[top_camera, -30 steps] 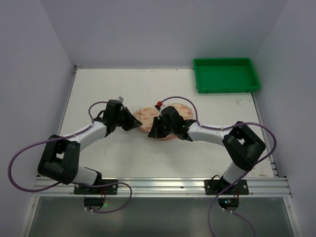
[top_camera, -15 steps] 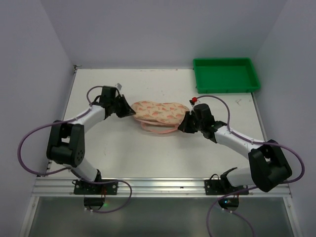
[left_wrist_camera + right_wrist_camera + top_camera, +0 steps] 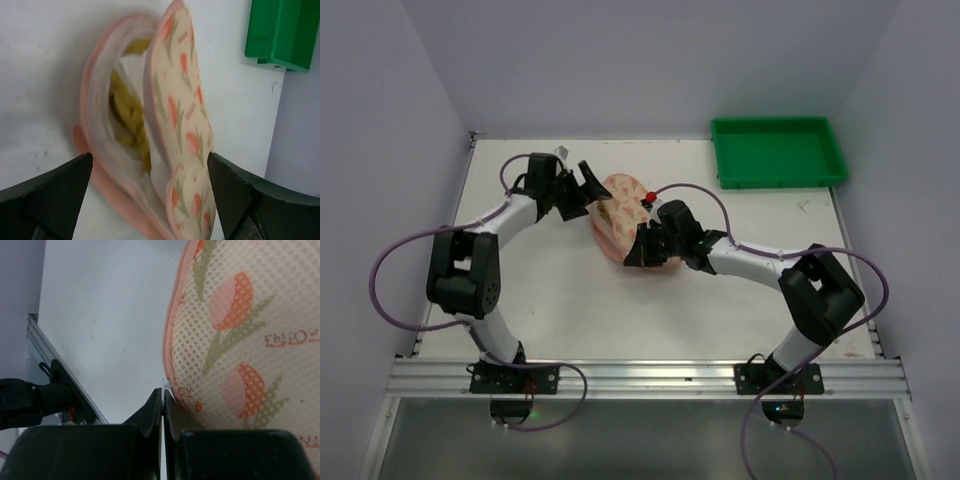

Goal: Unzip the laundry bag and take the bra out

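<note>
The laundry bag [image 3: 620, 222] stands bunched up on the white table, its leaf-printed flap raised and its pink zip rim gaping. In the left wrist view the laundry bag [image 3: 182, 115] hangs open, and yellow fabric, the bra [image 3: 125, 115], shows inside against the pale lining. My left gripper [image 3: 597, 190] is open at the bag's left end, with its fingers [image 3: 50, 195] wide on either side of the bag and holding nothing. My right gripper [image 3: 638, 252] is shut on the small white zip pull [image 3: 166, 384] at the near edge of the bag [image 3: 240, 330].
A green plastic tray [image 3: 778, 150] sits at the back right of the table, and its corner shows as the green tray [image 3: 280, 30] in the left wrist view. The aluminium rail [image 3: 640, 375] runs along the near edge. Purple cables loop off both arms.
My left gripper has opened and let go of the bag's left end. The right gripper has moved left with the zip pull, and the bag went from stretched flat to bunched and gaping.
</note>
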Robot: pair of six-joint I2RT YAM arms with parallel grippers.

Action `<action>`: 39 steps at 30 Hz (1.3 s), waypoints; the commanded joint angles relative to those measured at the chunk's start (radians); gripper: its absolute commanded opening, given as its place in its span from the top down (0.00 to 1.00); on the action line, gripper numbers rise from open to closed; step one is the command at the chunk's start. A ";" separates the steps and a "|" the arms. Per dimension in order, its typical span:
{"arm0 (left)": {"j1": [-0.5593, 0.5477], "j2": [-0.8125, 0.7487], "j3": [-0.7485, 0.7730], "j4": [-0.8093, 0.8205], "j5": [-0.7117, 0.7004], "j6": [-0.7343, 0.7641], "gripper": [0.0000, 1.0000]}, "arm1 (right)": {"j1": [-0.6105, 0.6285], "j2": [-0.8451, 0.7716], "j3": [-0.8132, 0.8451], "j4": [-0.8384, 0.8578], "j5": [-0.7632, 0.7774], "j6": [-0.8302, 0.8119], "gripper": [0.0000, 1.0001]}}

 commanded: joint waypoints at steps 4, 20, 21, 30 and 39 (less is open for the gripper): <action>-0.057 -0.342 -0.347 0.079 -0.014 -0.137 0.00 | 0.045 0.093 0.155 0.066 -0.053 0.003 1.00; -0.165 -0.344 -0.453 0.070 -0.129 -0.154 1.00 | 0.078 -0.030 -0.041 0.074 0.034 -0.018 1.00; -0.154 -0.342 -0.453 0.070 -0.108 -0.149 1.00 | 0.076 -0.051 -0.070 0.070 0.040 -0.024 1.00; -0.065 -0.304 -0.332 -0.021 0.160 0.093 1.00 | -0.212 -0.269 -0.379 -0.032 0.112 -0.049 1.00; -0.051 -0.201 -0.307 -0.211 0.207 0.343 1.00 | -0.239 -0.203 -0.240 -0.016 0.002 -0.107 1.00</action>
